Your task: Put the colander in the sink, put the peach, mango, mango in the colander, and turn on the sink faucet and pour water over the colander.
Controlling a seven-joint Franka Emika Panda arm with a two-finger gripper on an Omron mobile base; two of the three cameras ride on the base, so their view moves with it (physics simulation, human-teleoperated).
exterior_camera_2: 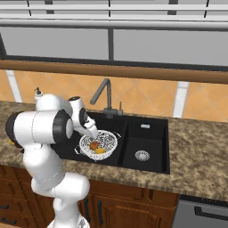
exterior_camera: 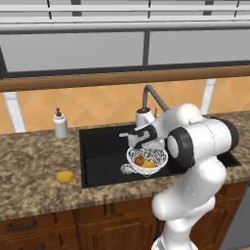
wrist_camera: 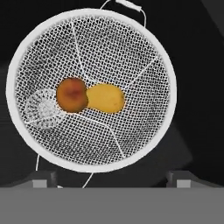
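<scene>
You're looking straight down into the colander (wrist_camera: 92, 89), which is sitting in the left basin of the sink (exterior_camera: 100, 151), and your hand (wrist_camera: 111, 178) is hanging above it with its two fingers (wrist_camera: 43, 179) standing wide apart and gripping nothing. In the hand view the peach (wrist_camera: 71, 94) and one mango (wrist_camera: 105, 98) are lying side by side on the mesh near the middle — touching each other, the peach to the left of the mango in that view. From the left base camera you're seeing the same pair as an orange-red spot and a yellow one inside the white wire bowl, with the white arm bending over the basin from the lower right and hiding the right half of the sink. The other mango (exterior_camera: 64, 176) is lying out on the speckled brown surface (exterior_camera: 34, 161), to the left of the sink and just a small gap from it, close to the front edge. The sink faucet (exterior_camera_2: 104, 98) is standing behind the sink on the divide between the two basins, its angular spout reaching out toward the left basin. A white soap dispenser (exterior_camera: 60, 124) is standing on the surface at the back, left of the sink. In the right base view the right basin is showing its round silver drain (exterior_camera_2: 141, 155).
</scene>
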